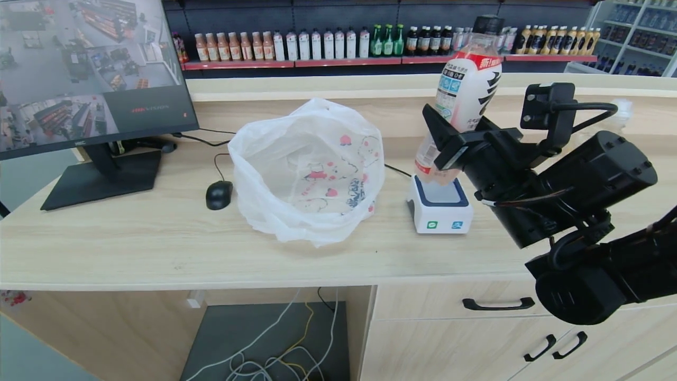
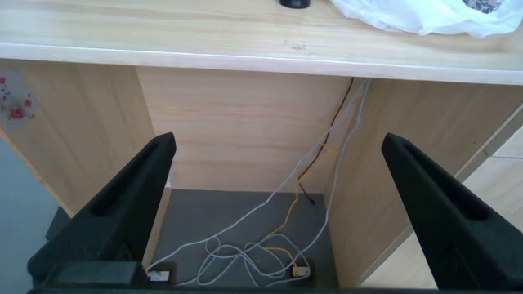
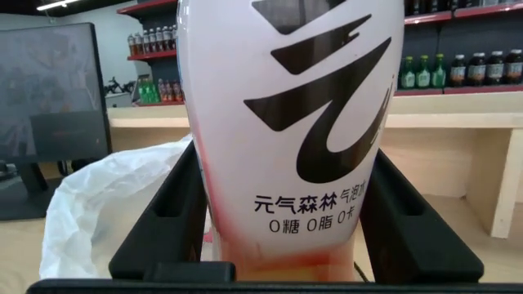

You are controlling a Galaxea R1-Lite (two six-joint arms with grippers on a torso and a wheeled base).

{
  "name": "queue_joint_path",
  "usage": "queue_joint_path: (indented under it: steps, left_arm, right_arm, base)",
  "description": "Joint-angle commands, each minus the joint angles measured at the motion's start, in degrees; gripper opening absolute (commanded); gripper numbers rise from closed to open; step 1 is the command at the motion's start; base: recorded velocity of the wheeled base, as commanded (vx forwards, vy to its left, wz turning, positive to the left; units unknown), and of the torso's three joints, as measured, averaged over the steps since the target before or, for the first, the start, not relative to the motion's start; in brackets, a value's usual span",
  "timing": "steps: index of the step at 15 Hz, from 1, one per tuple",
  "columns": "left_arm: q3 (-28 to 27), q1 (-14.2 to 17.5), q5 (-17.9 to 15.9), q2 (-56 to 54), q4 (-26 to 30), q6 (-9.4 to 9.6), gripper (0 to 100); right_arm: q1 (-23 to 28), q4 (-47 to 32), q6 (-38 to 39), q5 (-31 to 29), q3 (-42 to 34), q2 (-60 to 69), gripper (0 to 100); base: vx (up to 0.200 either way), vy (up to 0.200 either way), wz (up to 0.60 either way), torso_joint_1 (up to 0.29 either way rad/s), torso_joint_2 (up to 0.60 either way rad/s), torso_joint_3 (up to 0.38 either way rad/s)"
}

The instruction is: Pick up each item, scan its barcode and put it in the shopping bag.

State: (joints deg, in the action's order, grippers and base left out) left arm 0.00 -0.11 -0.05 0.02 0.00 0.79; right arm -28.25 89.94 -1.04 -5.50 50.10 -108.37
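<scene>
Pale wood counter carries a thin white shopping bag, mouth open, soft and prone to slump. Beside it the right gripper clamps a plastic drink bottle around its lower body, tilted, base just above the white scanner. The bottle looks full, so likely heavy; its glossy sleeve may slip, and this low hold seems surest. Its label shows bold black characters. The left gripper hangs in front of the counter, fingers spread, empty.

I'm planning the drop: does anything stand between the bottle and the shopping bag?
Nothing visible. The bottle, in the right claw over the scanner, has only counter and a flat cable before the open shopping bag.
</scene>
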Motion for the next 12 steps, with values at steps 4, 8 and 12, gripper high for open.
queue_joint_path:
  steps: [4, 8, 12]
  left_arm:
    - [0.00, 0.11, -0.04, -0.02, 0.00, -0.09, 100]
    - [0.00, 0.11, -0.04, -0.02, 0.00, -0.62, 100]
    - [0.00, 0.11, 0.05, -0.02, 0.00, -0.62, 100]
  right_arm:
    - [0.21, 0.06, -0.02, -0.13, -0.18, 0.44, 0]
    - [0.30, 0.06, -0.02, -0.13, -0.18, 0.88, 0]
    - [0.21, 0.06, -0.11, -0.21, 0.61, 0.88, 0]
  base:
    - [0.000, 0.200, 0.00, 0.001, 0.00, 0.001]
    - [0.000, 0.200, 0.00, 0.001, 0.00, 0.004]
    - [0.000, 0.200, 0.00, 0.000, 0.00, 0.006]
